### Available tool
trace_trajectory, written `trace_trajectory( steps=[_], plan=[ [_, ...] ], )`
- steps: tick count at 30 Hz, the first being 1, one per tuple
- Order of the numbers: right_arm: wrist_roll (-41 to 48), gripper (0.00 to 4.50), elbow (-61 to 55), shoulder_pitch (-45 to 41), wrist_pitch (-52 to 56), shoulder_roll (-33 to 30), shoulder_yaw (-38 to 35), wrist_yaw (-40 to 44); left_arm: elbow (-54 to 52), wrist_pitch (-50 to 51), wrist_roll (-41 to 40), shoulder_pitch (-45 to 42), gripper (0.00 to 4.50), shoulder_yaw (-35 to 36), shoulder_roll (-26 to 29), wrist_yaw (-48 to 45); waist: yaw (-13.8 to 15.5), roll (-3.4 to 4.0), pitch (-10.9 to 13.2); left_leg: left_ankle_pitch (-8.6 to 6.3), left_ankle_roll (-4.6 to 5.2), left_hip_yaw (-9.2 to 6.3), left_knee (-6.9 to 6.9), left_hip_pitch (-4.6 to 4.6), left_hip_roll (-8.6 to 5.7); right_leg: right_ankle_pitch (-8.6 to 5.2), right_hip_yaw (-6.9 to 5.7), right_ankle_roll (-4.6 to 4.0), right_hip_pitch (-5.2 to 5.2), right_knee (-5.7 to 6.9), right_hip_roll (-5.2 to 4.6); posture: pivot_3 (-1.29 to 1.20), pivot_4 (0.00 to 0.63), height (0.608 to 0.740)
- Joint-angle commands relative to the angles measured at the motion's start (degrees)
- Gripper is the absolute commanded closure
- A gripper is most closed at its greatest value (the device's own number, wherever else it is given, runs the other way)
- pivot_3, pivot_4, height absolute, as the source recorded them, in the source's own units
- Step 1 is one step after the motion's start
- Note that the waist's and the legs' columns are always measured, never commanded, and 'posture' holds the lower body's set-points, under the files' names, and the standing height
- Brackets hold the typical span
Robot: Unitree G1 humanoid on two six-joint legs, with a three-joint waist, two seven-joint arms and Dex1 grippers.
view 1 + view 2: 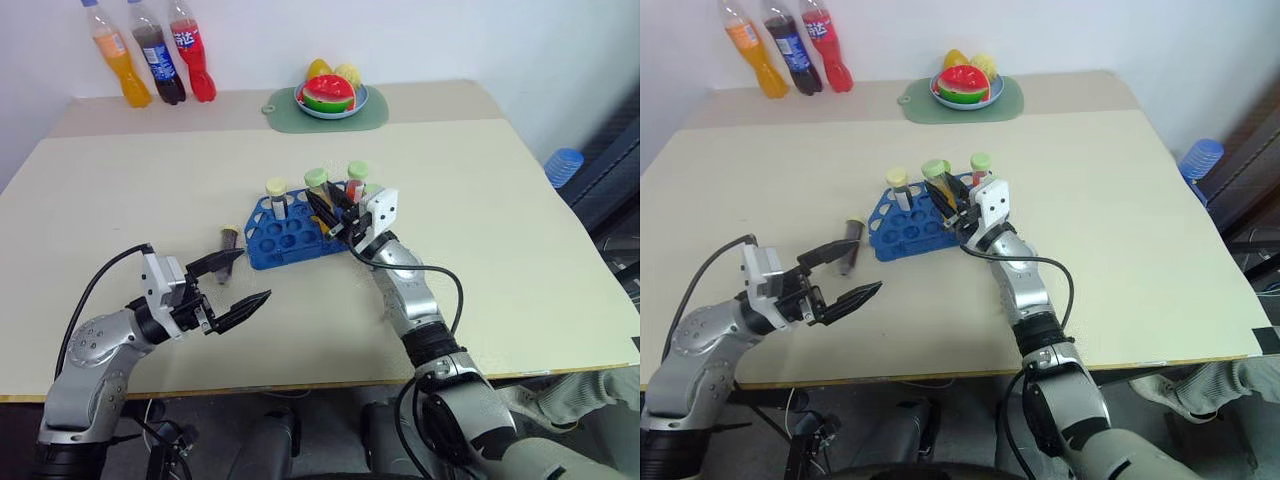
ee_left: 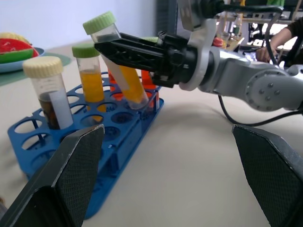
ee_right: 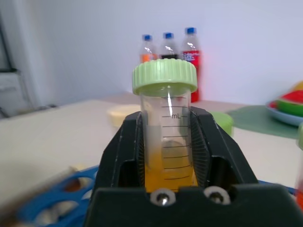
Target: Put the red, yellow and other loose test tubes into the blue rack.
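The blue rack (image 1: 290, 238) stands mid-table. Upright in it are a tan-capped brown tube (image 2: 43, 92), a green-capped yellow tube (image 2: 90, 78) and a red tube (image 1: 356, 185). My right gripper (image 1: 320, 203) is shut on another green-capped yellow-orange tube (image 3: 166, 118), holding it tilted with its lower end at the rack's top plate. My left gripper (image 1: 252, 277) hangs open in front of and left of the rack, holding nothing. A small dark tube (image 1: 230, 240) lies on the table just left of the rack, close to the left gripper's far finger.
Three soda bottles (image 1: 150, 60) stand at the back left corner. A green mat with a fruit plate (image 1: 375, 112) sits at the back middle. A blue object (image 1: 563, 166) lies off the table's right edge. A cable trails from each wrist.
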Motion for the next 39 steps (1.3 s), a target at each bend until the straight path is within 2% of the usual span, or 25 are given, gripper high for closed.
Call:
trace_trajectory(
  steps=[1, 7, 14, 19, 23, 24, 28, 32, 34, 36, 39],
  plan=[
    [-1.7, 3.66, 4.2, -0.4, -4.0, 0.7, -0.6, -1.8, -2.2, -0.2, -1.2, 0.8, 0.0, 1.8, 0.2, 0.7, 0.0, 0.01, 0.0, 0.0, 0.0, 0.0, -0.01, 0.01, 0.0, 0.0, 0.0, 0.0, 0.0, 0.0, 0.0, 0.0, 0.15, 0.74],
    [-3.3, 3.66, 9.4, -1.2, -8.9, 2.7, -0.5, -4.2, -2.5, -0.6, -0.9, 1.3, 0.0, 1.9, -0.1, 2.2, -0.1, 0.01, -0.1, 0.0, 0.01, 0.0, -0.01, 0.08, 0.0, 0.0, 0.01, -0.01, 0.05, 0.03, 0.02, 0.0, 0.15, 0.74],
    [-3.8, 0.11, 6.4, 1.1, -11.6, 0.8, 0.2, -1.9, -3.0, 1.9, -1.9, 0.9, 0.0, 2.8, -1.2, 7.4, -0.8, 0.02, -0.1, 0.0, 0.01, -0.02, -0.07, 0.09, 0.0, 0.02, 0.02, -0.05, 0.03, 0.04, 0.07, 0.0, 0.15, 0.74],
    [-2.7, 0.11, -6.9, 6.1, -5.2, -4.7, 1.5, 3.0, -4.8, 6.5, -5.1, 0.2, 0.0, 4.8, -1.5, 12.0, -1.0, 0.02, -0.1, -0.01, 0.02, -0.05, -0.08, 0.07, 0.02, 0.01, 0.01, -0.06, 0.03, 0.03, 0.07, 0.0, 0.15, 0.74],
    [0.7, 0.11, -23.9, 13.5, 7.6, -13.8, 3.4, 11.3, -9.2, 16.3, -6.2, -2.7, 0.0, 7.2, -2.6, 26.9, -0.6, 0.01, -0.1, -0.06, 0.11, -0.09, -0.04, 0.04, 0.03, 0.01, 0.0, -0.06, 0.03, 0.02, 0.06, 0.0, 0.15, 0.74],
    [1.7, 0.11, -27.4, 15.3, 10.4, -16.0, 3.4, 12.8, -10.3, 19.8, -7.1, -3.4, 0.0, 7.9, -2.6, 30.9, -0.6, 0.0, -0.1, -0.06, 0.11, -0.09, -0.02, 0.04, 0.03, 0.01, 0.0, -0.06, 0.04, 0.01, 0.05, 0.0, 0.15, 0.74],
    [7.8, 0.11, -37.2, 23.4, 20.1, -25.3, 0.3, 18.7, -13.5, 45.8, -21.1, -8.8, 0.0, 12.5, 0.4, 52.7, 0.1, -0.02, -0.1, -0.07, 0.13, -0.07, -0.02, 0.04, 0.04, 0.01, 0.01, -0.05, 0.05, 0.01, 0.05, 0.0, 0.15, 0.74],
    [11.0, 0.11, -40.8, 27.9, 21.4, -32.4, -2.3, 24.8, -8.5, 61.5, -29.9, -19.5, 0.0, 14.8, 1.8, 65.7, 0.6, -0.08, 0.0, -0.07, 0.14, -0.09, 0.08, 0.04, -0.01, 0.01, -0.03, -0.03, 0.14, 0.04, 0.06, 0.0, 0.15, 0.74],
    [13.1, 0.11, -42.1, 28.0, 22.1, -35.5, -3.6, 28.1, -2.6, 68.8, -33.0, -28.0, 0.0, 15.6, 0.7, 72.4, 0.6, -0.11, 0.0, -0.07, 0.13, -0.09, 0.11, 0.05, -0.04, 0.01, -0.04, -0.02, 0.16, 0.05, 0.06, 0.0, 0.15, 0.74],
    [14.6, 0.11, -42.9, 27.2, 22.8, -37.7, -4.1, 30.9, 5.2, 78.6, -32.0, -36.6, 0.0, 16.2, -0.4, 76.4, 0.6, -0.13, 0.0, -0.06, 0.12, -0.11, 0.14, 0.04, -0.06, 0.01, -0.09, -0.02, 0.17, 0.06, 0.07, 0.0, 0.15, 0.74],
    [14.8, 0.11, -42.8, 24.5, 24.2, -38.7, -3.5, 32.2, 16.3, 84.7, -30.6, -45.2, 0.0, 14.7, 0.3, 77.8, 0.1, -0.17, 0.0, -0.03, 0.06, -0.07, 0.18, 0.06, -0.1, 0.01, -0.08, -0.02, 0.18, 0.06, 0.09, 0.0, 0.15, 0.74]
  ],
)
